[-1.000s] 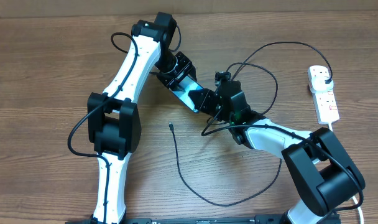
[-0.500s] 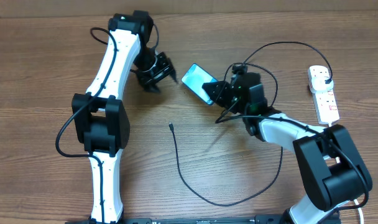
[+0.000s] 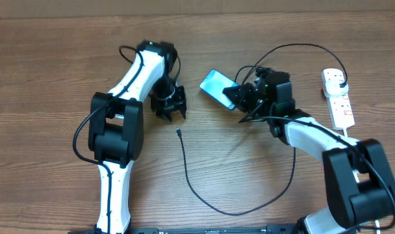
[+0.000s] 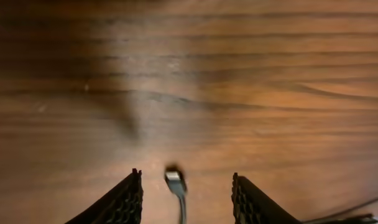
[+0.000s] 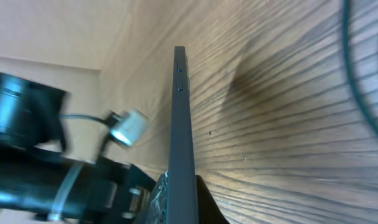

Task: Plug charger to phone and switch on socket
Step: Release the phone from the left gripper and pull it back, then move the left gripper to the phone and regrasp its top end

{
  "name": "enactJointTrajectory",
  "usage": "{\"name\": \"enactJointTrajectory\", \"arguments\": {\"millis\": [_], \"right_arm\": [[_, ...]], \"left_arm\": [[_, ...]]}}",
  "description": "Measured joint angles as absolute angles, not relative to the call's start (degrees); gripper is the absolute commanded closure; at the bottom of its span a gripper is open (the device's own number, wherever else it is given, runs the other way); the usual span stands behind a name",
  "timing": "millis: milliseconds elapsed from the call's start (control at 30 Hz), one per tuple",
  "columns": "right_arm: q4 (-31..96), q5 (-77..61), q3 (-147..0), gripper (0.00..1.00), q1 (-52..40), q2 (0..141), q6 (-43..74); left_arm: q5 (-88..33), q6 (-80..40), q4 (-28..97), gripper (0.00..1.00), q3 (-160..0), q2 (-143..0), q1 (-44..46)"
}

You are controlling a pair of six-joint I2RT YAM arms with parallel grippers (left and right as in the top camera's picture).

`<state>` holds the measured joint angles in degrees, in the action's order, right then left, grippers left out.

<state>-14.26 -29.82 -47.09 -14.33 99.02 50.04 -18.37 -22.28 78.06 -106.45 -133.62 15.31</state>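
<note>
Your brown wood-grain table point(image 3: 48, 58) fills the overhead frame. Two white-and-black arms come up from its bottom edge. Your left arm point(image 3: 113, 130) stands at centre left and your right arm point(image 3: 314, 136) at lower right, both reaching toward the middle.

The charger point(image 3: 184, 162) — a long thin black cable — runs from the centre down to the bottom edge, loops up past the right arm, and arcs across the upper right. It ends at its white plug point(image 3: 340, 79), seated in the top end of the socket. The socket point(image 3: 338, 97), a white rectangular power strip with red marks, lies along the right edge. Its thick white cord point(image 3: 346, 130) leaves from the lower end.

The phone point(image 3: 217, 84), a slim black-edged rectangle with a light blue screen, sits tilted just right of centre in the upper half. Your right gripper point(image 3: 235, 97) has its fingers closed on the phone's lower-right end. In the right wrist view the phone point(image 5: 183, 124) shows edge-on, rising from between them.

Your left gripper point(image 3: 173, 114) is just left of centre, spread wide and holding nothing. In the left wrist view the charger's small connector tip point(image 4: 174, 179) lies on the wood between the fingers point(image 4: 128, 198), touching neither. Overhead, the tip point(image 3: 178, 132) lies just below that gripper.
</note>
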Motion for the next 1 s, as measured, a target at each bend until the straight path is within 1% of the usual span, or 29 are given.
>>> {"name": "enactJointTrajectory", "arguments": {"millis": [67,100,133,267,500,667,833,1000], "right_arm": [[-13.54,-29.82,-47.09,0.96,-13.89,97.86,48.99],[-13.41,-29.87,-47.09,0.96,-13.89,97.45,48.49],[-13.34,-30.04,-47.09,0.96,-13.91,97.21,48.10],[-11.97,-30.55,-47.09,0.96,-13.96,96.97,47.33],[-11.99,-32.58,-47.09,0.96,-13.98,96.97,47.00],[-14.50,-35.64,-47.09,0.96,-13.85,96.97,50.11],[-19.40,-39.00,-47.16,0.96,-13.80,96.92,53.36],[-20.10,-40.07,-47.16,0.96,-14.04,96.92,57.19]], "left_arm": [[-18.37,-22.28,76.88,0.35,-104.68,-133.56,15.29],[-18.33,-22.26,76.49,0.23,-104.14,-133.27,15.29],[-18.33,-22.09,76.40,0.01,-103.90,-132.88,15.29],[-18.15,-22.46,76.58,0.00,-103.61,-128.07,15.25],[-17.96,-22.46,76.60,0.00,-103.61,-115.50,15.31],[-16.82,-22.52,74.28,0.01,-102.10,-107.72,16.58],[-13.56,-23.44,63.96,0.01,-89.45,-96.05,19.14],[-13.06,-26.13,48.69,0.00,-75.29,-87.79,18.79]]}}
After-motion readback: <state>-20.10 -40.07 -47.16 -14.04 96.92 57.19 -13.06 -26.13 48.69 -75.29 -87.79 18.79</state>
